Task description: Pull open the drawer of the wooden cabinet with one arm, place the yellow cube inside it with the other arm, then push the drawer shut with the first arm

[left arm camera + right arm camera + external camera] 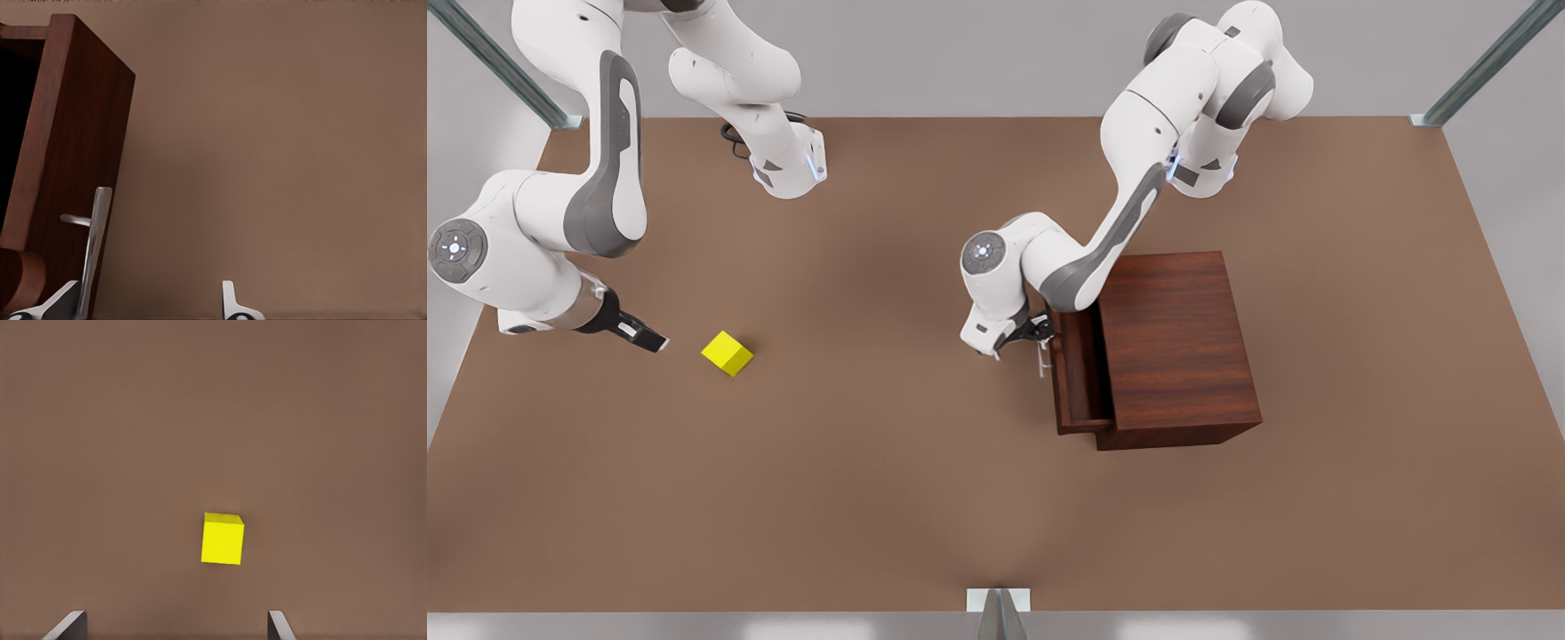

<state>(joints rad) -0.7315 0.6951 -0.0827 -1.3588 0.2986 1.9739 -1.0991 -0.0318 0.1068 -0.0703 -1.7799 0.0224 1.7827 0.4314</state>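
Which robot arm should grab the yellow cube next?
The right arm. Its open claw sits just beside the cube on the table, with nothing between them. The left claw is far off at the handle of the partly open drawer.

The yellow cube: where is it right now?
The yellow cube sits on the table at the front view's left, just ahead of the open right hand, far from the wooden cabinet.
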